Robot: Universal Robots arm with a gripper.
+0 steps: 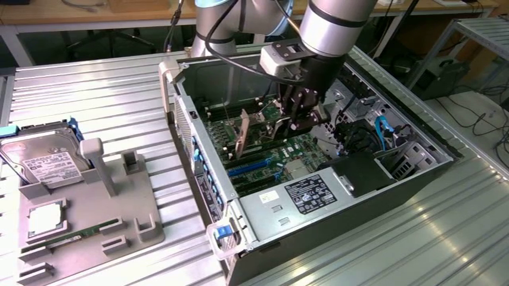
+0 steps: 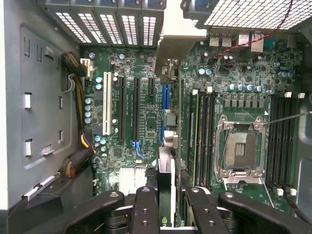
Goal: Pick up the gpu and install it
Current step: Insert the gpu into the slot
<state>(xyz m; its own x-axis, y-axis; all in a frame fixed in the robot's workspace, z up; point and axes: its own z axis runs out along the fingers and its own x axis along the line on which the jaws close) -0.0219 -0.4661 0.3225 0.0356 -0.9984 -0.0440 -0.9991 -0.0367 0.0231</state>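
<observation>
In the exterior view, the black claw (image 1: 301,122) at the end of the silver-and-grey robot arm (image 1: 334,27) reaches down into the open black computer case (image 1: 413,173) in the centre of the frame, over the green motherboard (image 1: 275,158). It pinches the gpu (image 1: 280,119), a thin flat card held on edge, which appears here as a dark sliver beside the fingers. The card's thin brown-edged end bracket stands upright left of centre.

The wrist view looks straight down along the card. The black fingers (image 2: 146,212) at the lower middle of the frame press against both faces of the gpu (image 2: 165,168), whose narrow edge runs up the middle of the frame beside a blue expansion slot (image 2: 165,105), with its silver metal end bracket (image 2: 178,46) at the upper middle. The empty silver processor socket (image 2: 241,146) lies at right of centre.

At the lower left of the exterior view, a grey plastic parts holder (image 1: 119,220) sits on the ribbed metal bench (image 1: 104,95), carrying a silver hard drive with a white label (image 1: 44,158) and a narrow green RAM stick (image 1: 80,233).
</observation>
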